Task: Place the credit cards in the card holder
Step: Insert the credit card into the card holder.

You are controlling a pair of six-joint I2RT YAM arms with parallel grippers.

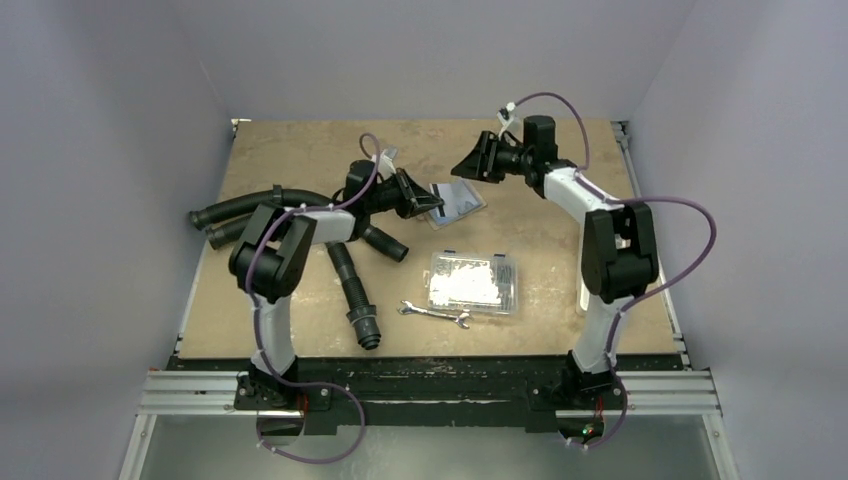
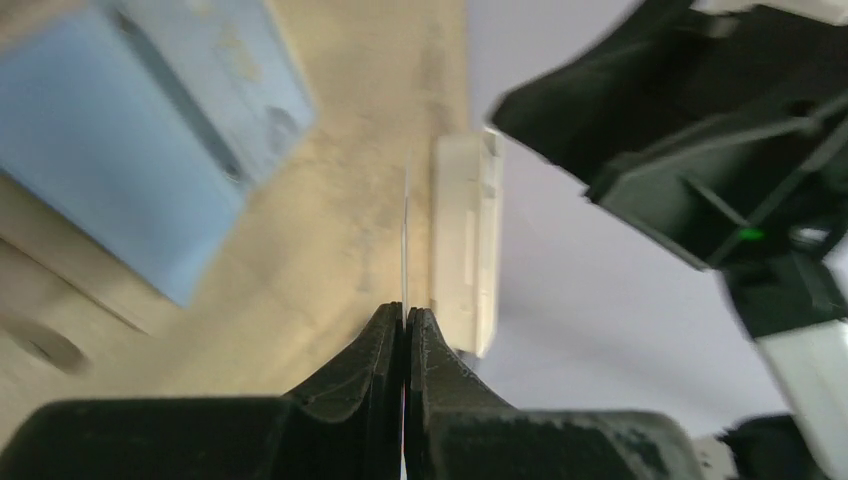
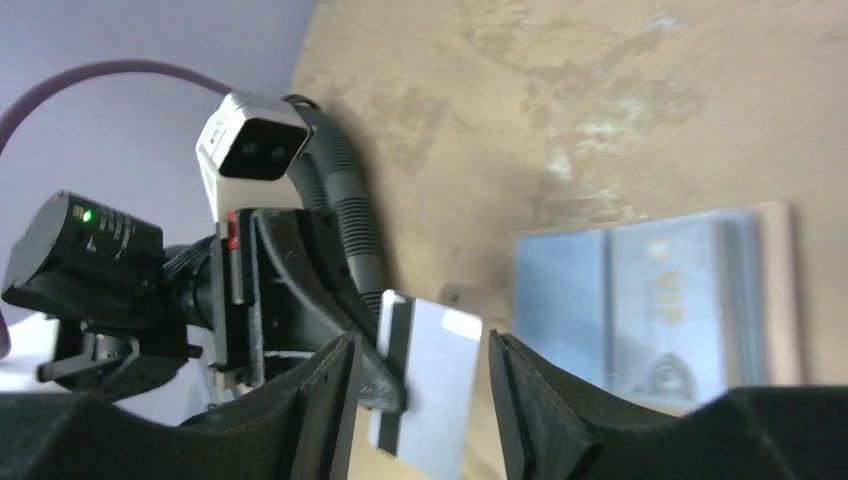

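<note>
Tabletop [image 1: 300,150] of tan board, lilac walls [image 1: 100,150] — left gripper [image 2: 405,318] clamped on credit card [image 3: 435,380], right gripper [image 3: 420,342] agape, holding nothing.

- The card holder [image 1: 458,203] lies on the tabletop [image 1: 300,160], far of centre, with cards in it.
- The left gripper [image 2: 405,325] sits just left of the card holder, with a credit card [image 3: 428,385] pinched between its fingers.
- The right gripper [image 1: 472,160] hangs above the tabletop, far and slightly right of the card holder, facing the left gripper.
- A compartment box [image 1: 472,283] lies near of the card holder.
- A wrench [image 1: 435,314] lies just beside the box's near-left corner.
- Hoses [image 1: 260,205] spread over the tabletop's left part, beneath the left arm.
</note>
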